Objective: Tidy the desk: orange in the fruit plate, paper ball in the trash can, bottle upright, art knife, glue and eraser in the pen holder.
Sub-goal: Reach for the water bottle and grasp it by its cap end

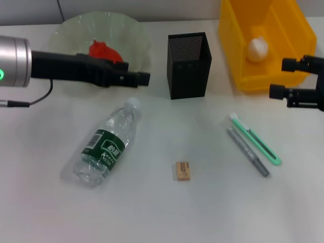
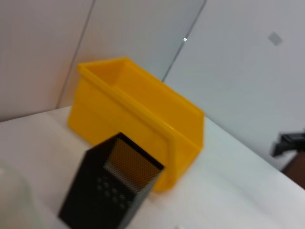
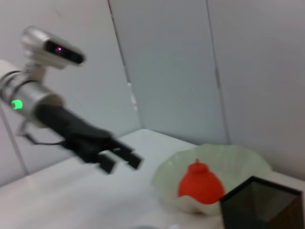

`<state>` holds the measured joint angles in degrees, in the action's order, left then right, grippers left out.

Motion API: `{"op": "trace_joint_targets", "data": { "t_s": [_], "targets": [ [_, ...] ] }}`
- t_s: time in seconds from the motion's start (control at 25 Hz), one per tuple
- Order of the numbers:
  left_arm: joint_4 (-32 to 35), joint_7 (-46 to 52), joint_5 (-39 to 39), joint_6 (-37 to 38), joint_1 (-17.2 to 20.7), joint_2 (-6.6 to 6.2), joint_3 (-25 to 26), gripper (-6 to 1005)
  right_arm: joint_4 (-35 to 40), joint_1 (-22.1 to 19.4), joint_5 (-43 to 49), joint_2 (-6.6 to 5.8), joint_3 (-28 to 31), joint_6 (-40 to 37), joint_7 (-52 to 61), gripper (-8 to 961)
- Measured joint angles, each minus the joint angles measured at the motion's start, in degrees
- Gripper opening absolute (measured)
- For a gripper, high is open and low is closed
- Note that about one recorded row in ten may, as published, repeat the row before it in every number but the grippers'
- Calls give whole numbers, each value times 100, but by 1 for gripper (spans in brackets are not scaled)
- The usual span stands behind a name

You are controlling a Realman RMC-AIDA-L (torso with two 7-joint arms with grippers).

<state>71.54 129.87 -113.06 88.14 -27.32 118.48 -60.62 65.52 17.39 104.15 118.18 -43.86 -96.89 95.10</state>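
Observation:
The orange (image 1: 103, 50) lies in the pale green glass fruit plate (image 1: 135, 38) at the back left; the right wrist view shows the orange (image 3: 200, 184) and plate (image 3: 240, 162) too. My left gripper (image 1: 136, 75) reaches across the plate's front, open and empty, and shows as left gripper (image 3: 120, 163) from the other arm. A white paper ball (image 1: 257, 48) sits inside the yellow trash can (image 1: 283, 30). The bottle (image 1: 106, 144) lies on its side. A tan eraser (image 1: 183, 170), green art knife (image 1: 255, 139) and grey glue (image 1: 248, 152) lie on the table. My right gripper (image 1: 282, 78) hovers open beside the trash can.
The black mesh pen holder (image 1: 188, 65) stands between plate and trash can, with nothing seen in it. The left wrist view shows the pen holder (image 2: 109, 188) in front of the yellow trash can (image 2: 138, 121). White table (image 1: 167, 212) all around; wall behind.

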Motion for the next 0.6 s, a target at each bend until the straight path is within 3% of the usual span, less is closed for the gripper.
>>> {"op": "trace_joint_targets", "data": {
  "t_s": [0.04, 0.08, 0.24, 0.32, 0.44, 0.6],
  "targets": [
    [-12, 98, -90, -71, -44, 0, -2, 812, -417, 76, 3, -100, 93, -180, -215, 845],
    [-32, 216, -213, -171, -95, -1, -14, 812, -417, 76, 3, -100, 93, -180, -215, 845],
    [-252, 623, -823, -707, -201, 30, -233, 812, -1331, 107, 10, -287, 138, -439, -906, 845],
    [-267, 737, -853, -862, -190, 31, -390, 812, -1469, 95, 13, -311, 138, -476, -1059, 845],
    [-352, 1274, -1202, -1537, -173, 3, -1099, 812, -1745, 48, 49, -347, 130, -559, -1399, 846],
    [-442, 1618, -1742, -1814, -290, 29, -1378, 812, -1867, 29, 58, -348, 125, -578, -1603, 846]
  ]
}}
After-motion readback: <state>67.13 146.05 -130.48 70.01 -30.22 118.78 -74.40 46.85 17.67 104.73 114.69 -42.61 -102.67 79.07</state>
